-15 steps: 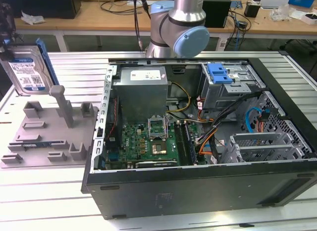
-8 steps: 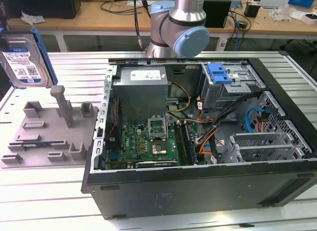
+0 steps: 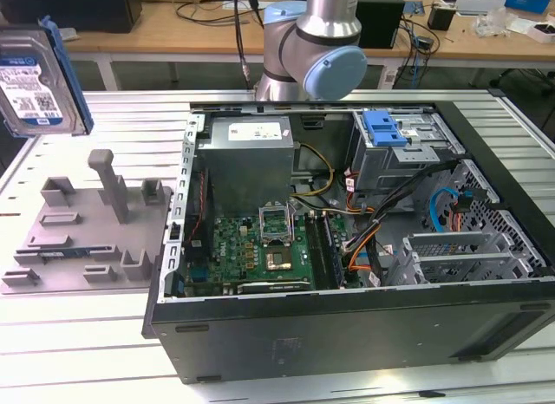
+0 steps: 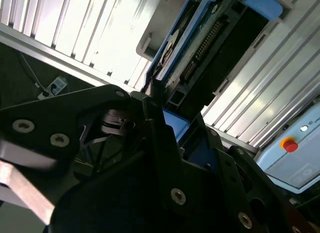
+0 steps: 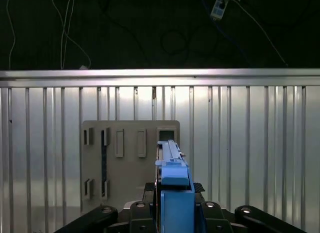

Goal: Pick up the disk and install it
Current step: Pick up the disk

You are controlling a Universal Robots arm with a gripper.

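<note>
- In the exterior view, find an open computer case (image 3: 347,309) lying on its side on the slatted metal table (image 3: 87,352), toward the exterior view's right.
- Inside the case: a grey power supply (image 3: 247,157) at the back, a green motherboard (image 3: 251,252) in front of it, and a metal drive cage (image 3: 416,166) toward the exterior view's right, topped by a blue bracket (image 3: 386,127). Black, orange and blue cables (image 3: 373,222) strung between board and cage.
- Just beside the case, on the exterior view's left: a grey holder plate (image 3: 87,239) with upright posts and slots, flat on the table.
- At the exterior view's upper left: the disk (image 3: 35,79), raised off the table and well apart from the case, label side showing, blue frame along its edge.
- Behind the case: the arm (image 3: 316,40) with a blue-capped joint.
- In the second wrist view: the tool (image 4: 177,110) pinching the disk (image 4: 215,48) by its blue frame, black fingers (image 4: 156,118) pressed against it. Gives the connector edge and dark underside rather than the label, plus a pale box with a red button (image 4: 290,143) beside the table.
- In the first wrist view: the disk (image 5: 172,160) edge-on, rising from the tool (image 5: 175,190), with the holder plate (image 5: 130,163) face-on beyond it, slots reading as plain rectangles.
</note>
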